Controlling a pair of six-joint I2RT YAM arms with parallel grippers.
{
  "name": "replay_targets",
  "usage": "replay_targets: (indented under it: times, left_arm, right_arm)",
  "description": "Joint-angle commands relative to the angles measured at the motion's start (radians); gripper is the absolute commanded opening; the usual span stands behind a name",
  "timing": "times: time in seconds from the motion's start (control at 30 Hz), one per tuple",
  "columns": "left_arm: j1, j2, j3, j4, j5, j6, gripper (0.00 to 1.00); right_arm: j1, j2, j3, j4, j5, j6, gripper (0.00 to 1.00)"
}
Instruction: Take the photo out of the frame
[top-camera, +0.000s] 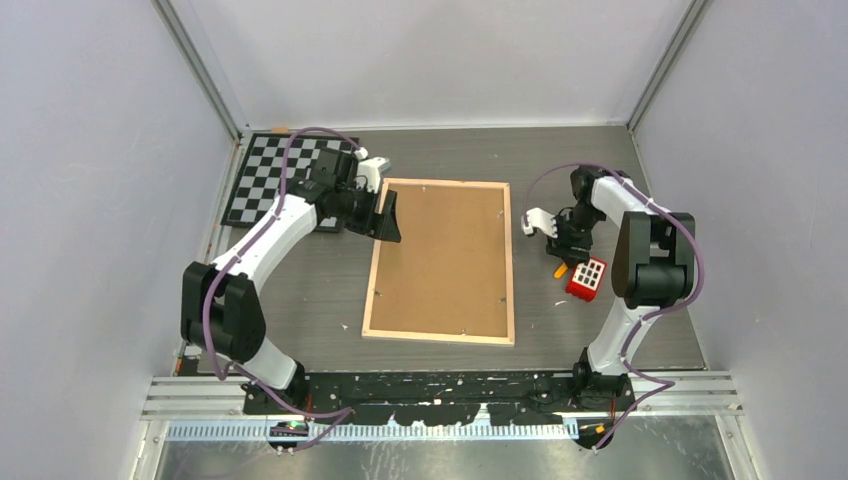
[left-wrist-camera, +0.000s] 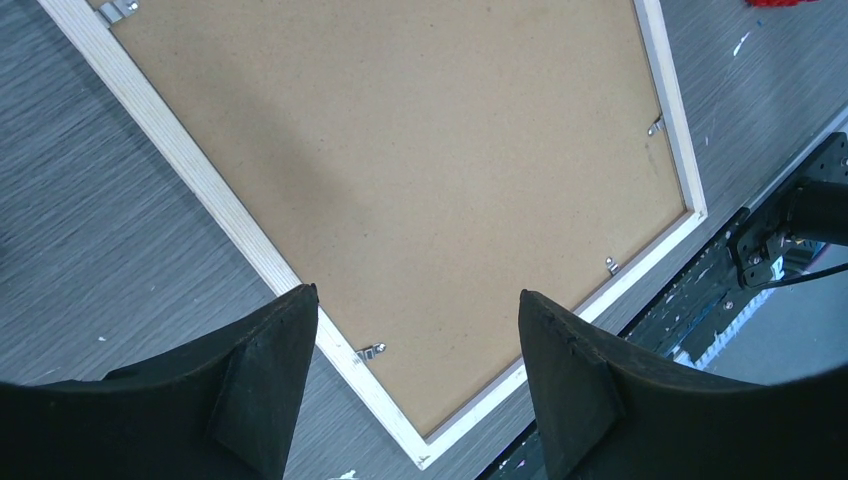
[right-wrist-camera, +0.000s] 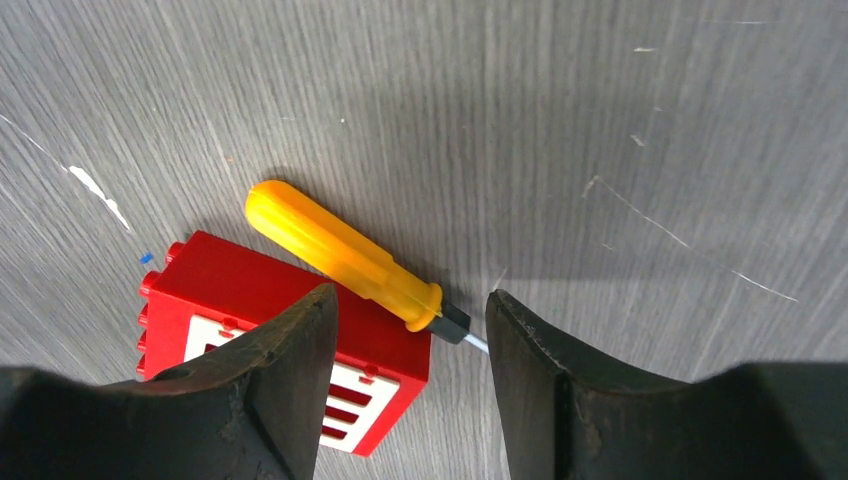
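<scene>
Black fingers (left-wrist-camera: 265, 385) of the left gripper (left-wrist-camera: 415, 300) fill the foreground of the left wrist view, spread wide and empty, poised over the left side of the frame (top-camera: 440, 258). The frame lies face down in the middle of the table (top-camera: 330, 290), pale wood rim around a brown fibreboard back. Small metal tabs (left-wrist-camera: 370, 351) along the rim pin the back panel in place. The photo is not visible in any view and is judged to lie beneath that panel. To the right of the frame, well apart from it, the right gripper (right-wrist-camera: 410, 300) points down over a yellow-handled screwdriver (right-wrist-camera: 340, 255) that rests against a red toy block (right-wrist-camera: 250, 290). Its jaws stand partly open on either side of the handle's neck, with a gap showing on each side, so nothing is gripped. A black-and-white checkerboard (top-camera: 280, 180) lies at the far left and plays no part. Step in hand, as judged: fetching the screwdriver so the tabs can be released; the back has not yet been opened. The next move calls for the right jaws to close squarely on the handle without catching the block, then a lift clear of it. After that the tip would have to be carried to a tab, while the left gripper is placed to steady the rim.
</scene>
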Motion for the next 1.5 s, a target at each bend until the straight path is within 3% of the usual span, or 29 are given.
replay_targets:
  times: [0.0,0.4,0.57,0.83,1.0,1.07,1.1,1.17,1.27,1.37,1.47]
  left_arm:
    - [0.014,0.01,0.042,-0.012,0.003,0.004,0.74]
    - [0.042,0.012,0.032,0.008,0.065,-0.031,0.75]
    - [0.06,-0.033,0.044,0.037,0.117,-0.004,0.77]
    - [0.137,-0.053,0.097,0.087,0.135,-0.027,0.79]
    - [0.169,-0.087,0.106,0.174,0.085,0.009,0.8]
    - [0.172,-0.102,0.115,0.197,0.072,0.046,0.81]
    - [0.173,-0.103,0.125,0.197,0.061,0.06,0.87]
    - [0.172,-0.096,0.167,0.156,0.016,0.104,0.99]
    - [0.173,-0.046,0.29,0.026,0.019,0.156,1.0]
    - [0.173,0.03,0.444,-0.139,0.139,0.171,1.0]
    - [0.173,0.103,0.534,-0.235,0.282,0.09,1.0]
  right_arm:
    - [-0.006,-0.006,-0.02,0.019,0.028,-0.081,0.61]
    - [-0.043,0.059,-0.02,0.075,0.03,-0.186,0.62]
    - [-0.035,0.118,0.013,0.092,0.015,-0.177,0.57]
    - [-0.006,0.156,0.072,0.047,0.02,-0.194,0.31]
    - [-0.014,0.151,0.137,-0.028,0.059,-0.241,0.01]
    - [-0.022,0.147,0.193,-0.076,0.052,-0.24,0.01]
    - [-0.026,0.143,0.224,-0.095,0.044,-0.222,0.01]
    - [-0.032,0.139,0.305,-0.151,0.017,-0.178,0.01]
    - [-0.033,0.133,0.449,-0.257,-0.053,-0.084,0.01]
    - [-0.016,0.115,0.589,-0.35,-0.157,0.021,0.01]
    - [0.029,0.064,0.637,-0.372,-0.249,0.139,0.01]
